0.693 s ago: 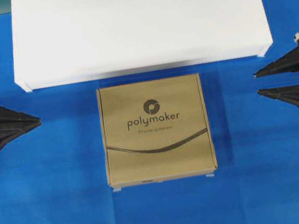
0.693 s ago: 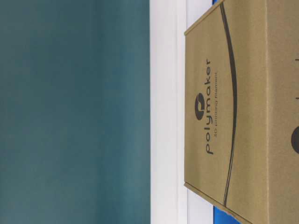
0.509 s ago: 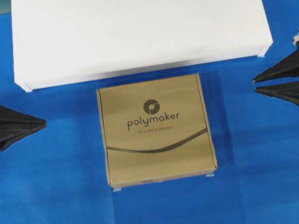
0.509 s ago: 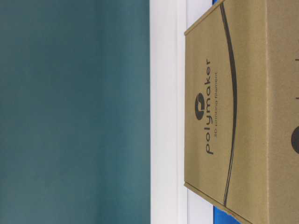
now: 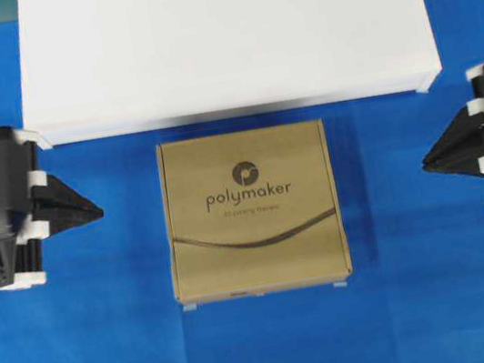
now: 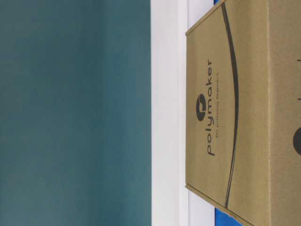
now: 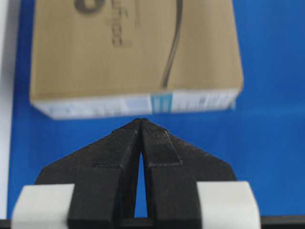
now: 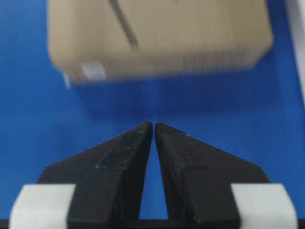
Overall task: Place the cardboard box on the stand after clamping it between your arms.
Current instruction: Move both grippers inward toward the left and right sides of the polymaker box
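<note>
Two clenched sets of jaws flank the cardboard box (image 5: 252, 210) on blue cloth (image 5: 427, 300).

Cardboard box (image 5: 252, 211) on blue cloth (image 5: 268, 343), just below white stand (image 5: 222, 37)

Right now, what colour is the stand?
Plain white stand, clearest in the overhead view.
</note>
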### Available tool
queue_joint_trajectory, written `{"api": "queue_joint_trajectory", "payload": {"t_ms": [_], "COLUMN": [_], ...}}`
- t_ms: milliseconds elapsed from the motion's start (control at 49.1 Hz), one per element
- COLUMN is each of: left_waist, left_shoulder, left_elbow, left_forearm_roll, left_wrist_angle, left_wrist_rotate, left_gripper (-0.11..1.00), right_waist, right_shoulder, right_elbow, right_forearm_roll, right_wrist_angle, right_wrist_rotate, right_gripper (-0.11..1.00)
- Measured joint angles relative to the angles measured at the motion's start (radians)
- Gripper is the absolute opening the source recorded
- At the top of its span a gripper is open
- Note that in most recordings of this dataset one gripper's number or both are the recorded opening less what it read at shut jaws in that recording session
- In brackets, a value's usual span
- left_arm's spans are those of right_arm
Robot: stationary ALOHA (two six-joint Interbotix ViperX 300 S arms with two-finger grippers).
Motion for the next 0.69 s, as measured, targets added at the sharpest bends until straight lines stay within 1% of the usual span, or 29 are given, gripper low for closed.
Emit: {"api": "queue_joint_trajectory", "payload": {"t_ms": [61, 163, 285, 326, 367, 408, 448, 509, 591, 652, 693], "left_waist": [0.000, 0.000, 0.000, 0.003, 0.008, 0.012, 0.017, 0.018, 0.023, 0.029, 0.035], "left_shoulder": [0.031, 0.072, 0.114, 0.130, 0.143, 0.155, 0.164, 0.175, 0.183, 0.189, 0.193], "left_elbow": [-0.015, -0.044, -0.063, -0.063, -0.063, -0.063, -0.063, -0.060, -0.043, -0.023, -0.012], "left_forearm_roll": [0.000, 0.000, 0.003, 0.003, 0.003, 0.003, 0.003, 0.005, 0.005, 0.005, 0.005], "left_wrist_angle": [0.035, 0.075, 0.100, 0.104, 0.106, 0.104, 0.104, 0.100, 0.078, 0.054, 0.040], "left_wrist_rotate": [0.000, -0.003, 0.006, 0.006, 0.009, 0.009, 0.009, 0.014, 0.012, 0.005, -0.002], "left_gripper": [0.00, 0.00, 0.00, 0.00, 0.00, 0.01, 0.04, 0.16, 0.40, 0.59, 0.70], "right_waist": [-0.002, -0.002, -0.002, -0.003, -0.005, -0.005, -0.005, -0.008, -0.011, -0.011, -0.012], "right_shoulder": [0.037, 0.097, 0.164, 0.183, 0.199, 0.218, 0.235, 0.259, 0.281, 0.296, 0.305], "right_elbow": [-0.009, -0.015, -0.026, -0.029, -0.029, -0.029, -0.029, -0.029, -0.029, -0.028, -0.023], "right_forearm_roll": [-0.009, -0.018, -0.025, -0.023, -0.025, -0.025, -0.025, -0.025, -0.025, -0.025, -0.028], "right_wrist_angle": [0.044, 0.086, 0.101, 0.101, 0.101, 0.100, 0.097, 0.097, 0.097, 0.094, 0.089], "right_wrist_rotate": [0.000, 0.000, 0.000, 0.000, 0.000, 0.000, 0.000, 0.000, 0.000, 0.000, 0.000], "right_gripper": [0.01, 0.03, 0.11, 0.15, 0.23, 0.33, 0.43, 0.64, 0.85, 0.96, 0.99]}}
